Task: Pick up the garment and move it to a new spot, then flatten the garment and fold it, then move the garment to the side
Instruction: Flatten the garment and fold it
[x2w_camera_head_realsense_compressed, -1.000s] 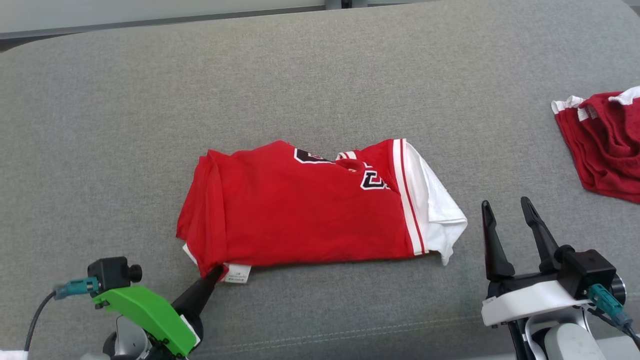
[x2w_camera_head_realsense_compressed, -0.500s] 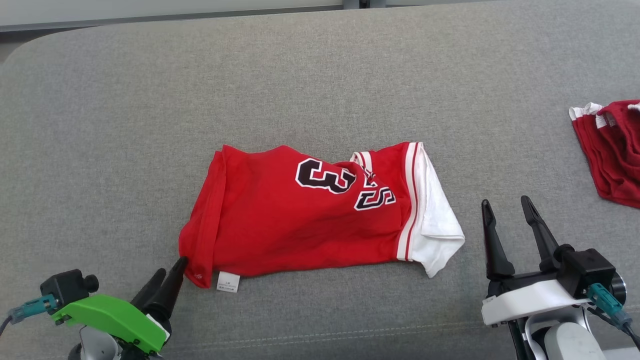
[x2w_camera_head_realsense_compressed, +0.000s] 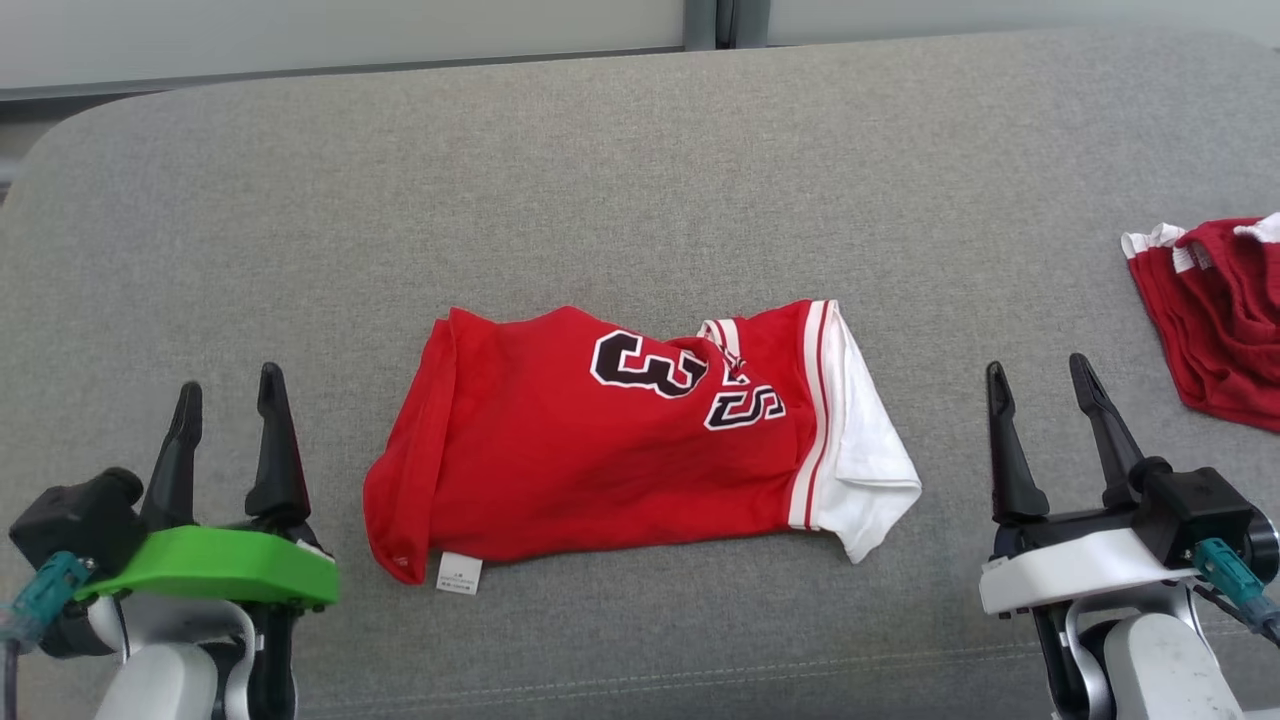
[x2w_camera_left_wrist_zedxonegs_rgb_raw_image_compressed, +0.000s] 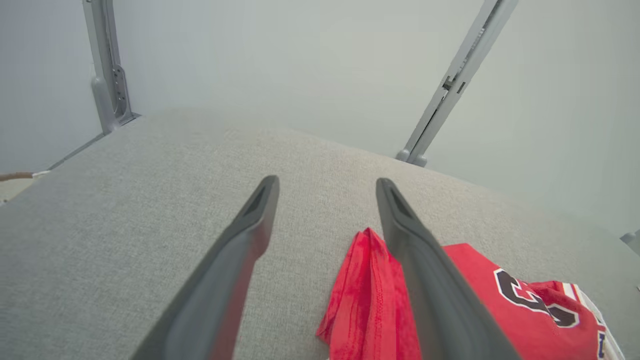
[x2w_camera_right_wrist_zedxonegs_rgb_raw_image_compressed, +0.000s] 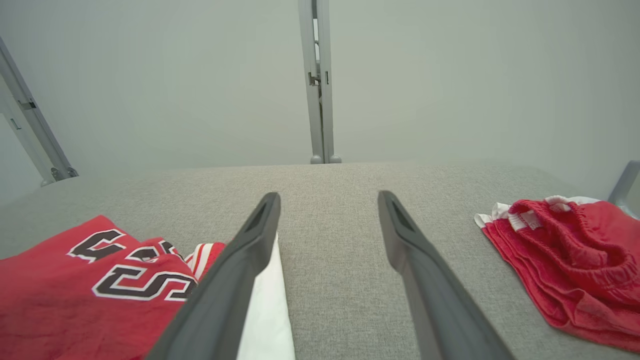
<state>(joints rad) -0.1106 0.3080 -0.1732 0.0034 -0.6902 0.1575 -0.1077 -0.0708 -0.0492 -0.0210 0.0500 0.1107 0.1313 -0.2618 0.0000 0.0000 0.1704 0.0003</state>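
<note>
Found red jersey (x2w_camera_head_realsense_compressed: 600, 450) folded flat mid-way across grey cushion (x2w_camera_head_realsense_compressed: 640, 180), long axis left to right, white sleeve end toward right, red folded edge toward left. Read black, white-edged numerals: "3", then a creased figure, "5" or "S", undecided. Spotted white label (x2w_camera_head_realsense_compressed: 459, 574) at near-left corner; print too small to read. Logged left gripper (x2w_camera_head_realsense_compressed: 229, 378) beside left end and right gripper (x2w_camera_head_realsense_compressed: 1036, 363) beside sleeve end, both clear of cloth, fingers spread, grasping nothing. Noted second red garment (x2w_camera_head_realsense_compressed: 1220, 310) bunched far right.

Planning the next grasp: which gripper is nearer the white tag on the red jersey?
Left. The left gripper stands left of the white tag; the right gripper sits across the jersey, beyond its white sleeve.
</note>
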